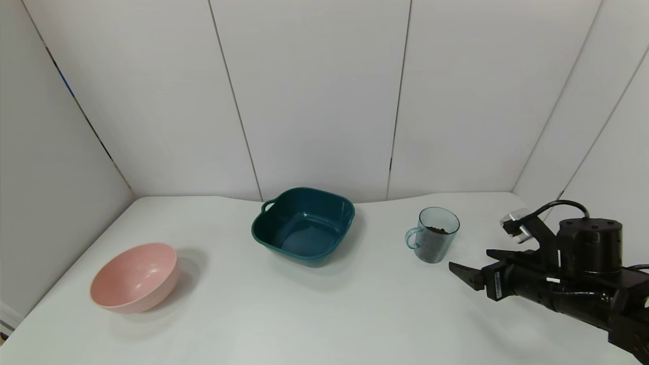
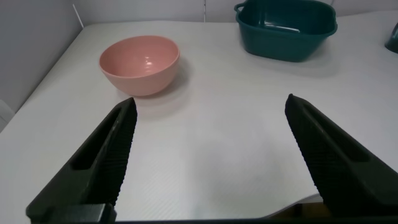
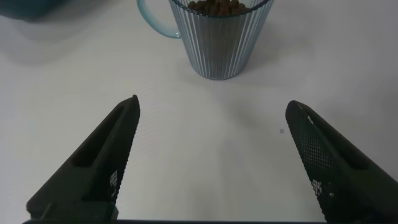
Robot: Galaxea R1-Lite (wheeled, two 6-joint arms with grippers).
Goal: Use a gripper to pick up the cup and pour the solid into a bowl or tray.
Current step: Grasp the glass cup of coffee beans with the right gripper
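Head view: right gripper (image 1: 476, 264) jaws wide, empty, approaching cup (image 1: 435, 235) at 11 o'clock; next, advance and close.

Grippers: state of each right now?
Left gripper: open, empty.
Right gripper: open, empty, short of the cup.

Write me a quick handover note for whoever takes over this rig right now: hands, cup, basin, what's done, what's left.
Right hand: open, empty, low over the table, short of the cup and aimed at it.
Left hand: open, empty, over bare table near the pink bowl; out of the head view.
Cup: upright on the table, to the right of the teal basin, brown granules inside.
Basin: nothing visible in it.
Done: approach only.
Left: grasp cup, lift, carry to basin, pour.
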